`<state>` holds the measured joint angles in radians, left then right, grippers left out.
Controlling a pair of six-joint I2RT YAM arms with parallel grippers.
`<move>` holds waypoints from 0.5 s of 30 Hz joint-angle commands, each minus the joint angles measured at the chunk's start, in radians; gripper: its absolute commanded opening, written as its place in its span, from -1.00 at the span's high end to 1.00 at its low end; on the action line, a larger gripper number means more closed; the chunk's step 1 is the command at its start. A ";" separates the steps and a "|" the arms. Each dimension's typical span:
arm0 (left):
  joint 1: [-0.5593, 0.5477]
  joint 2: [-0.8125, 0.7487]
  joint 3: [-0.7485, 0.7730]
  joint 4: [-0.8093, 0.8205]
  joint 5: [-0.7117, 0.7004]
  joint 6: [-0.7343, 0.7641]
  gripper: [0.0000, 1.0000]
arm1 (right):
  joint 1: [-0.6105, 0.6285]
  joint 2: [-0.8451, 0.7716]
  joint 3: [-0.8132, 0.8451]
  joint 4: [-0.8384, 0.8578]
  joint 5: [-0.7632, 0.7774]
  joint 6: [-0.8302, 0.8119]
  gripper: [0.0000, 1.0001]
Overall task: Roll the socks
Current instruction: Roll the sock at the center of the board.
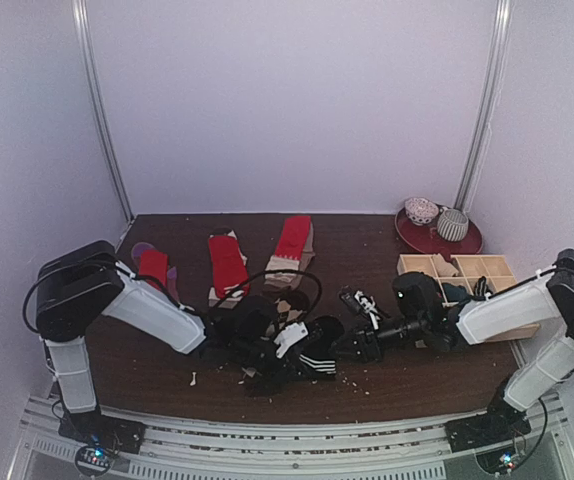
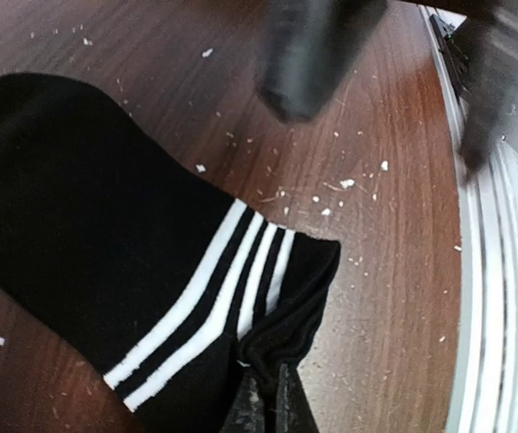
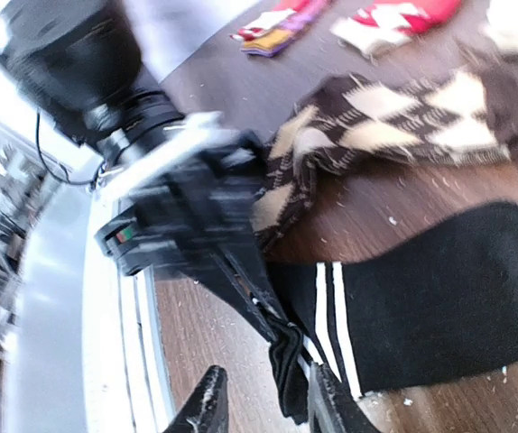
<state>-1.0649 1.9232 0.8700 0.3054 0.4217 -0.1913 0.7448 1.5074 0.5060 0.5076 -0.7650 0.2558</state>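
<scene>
Left of the black sock [image 2: 106, 244] and behind it, the red socks [image 1: 227, 262] lie flat in a row on the surface [image 2: 376, 271]. I take them to be laid out for their turn, with none rolled yet. The argyle sock [image 3: 394, 126] lies crumpled just behind the black sock and close enough that a careless pull could drag it along.

My left end effector [image 2: 266, 406] is clamped on the black sock's cuff, at the corner just past the white stripes. The fabric bunches into folds where I have it pinched. The rest of the sock lies flat on the surface, its toe end reaching away from the cuff. I read this grip as an anchor: pinning one end gives me a fixed edge to roll against.

Just right of that pinch, my right end effector [image 3: 268, 403] stands partly apart, its fingers hanging clear of the same cuff edge. A gap shows beside the fabric, so it is not gripping anything. Both end effectors are crowded near one corner, probably because the cuff is where the roll starts. I can't tell whether the right one is there to take the edge or to leave it.

Well to the right of the black sock sits the tray [image 1: 487, 266], clear of the work.
</scene>
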 commanded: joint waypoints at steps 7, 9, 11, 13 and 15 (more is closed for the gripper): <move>0.008 0.069 0.072 -0.272 0.096 -0.173 1.00 | 0.249 -0.111 -0.104 0.085 0.342 -0.452 0.27; 0.016 0.083 0.070 -0.272 0.103 -0.182 1.00 | 0.261 -0.095 -0.112 0.087 0.347 -0.478 0.26; 0.024 0.093 0.068 -0.269 0.113 -0.187 1.00 | 0.272 -0.073 -0.110 0.073 0.358 -0.500 0.26; 0.026 0.102 0.064 -0.265 0.119 -0.190 1.00 | 0.291 -0.052 -0.099 0.056 0.372 -0.526 0.25; 0.026 0.104 0.059 -0.258 0.125 -0.192 1.00 | 0.302 -0.032 -0.082 0.043 0.391 -0.550 0.25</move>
<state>-1.0321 1.9594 0.9581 0.1612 0.5358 -0.3550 1.0222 1.4418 0.4015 0.5697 -0.4416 -0.2020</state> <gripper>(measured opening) 0.009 0.375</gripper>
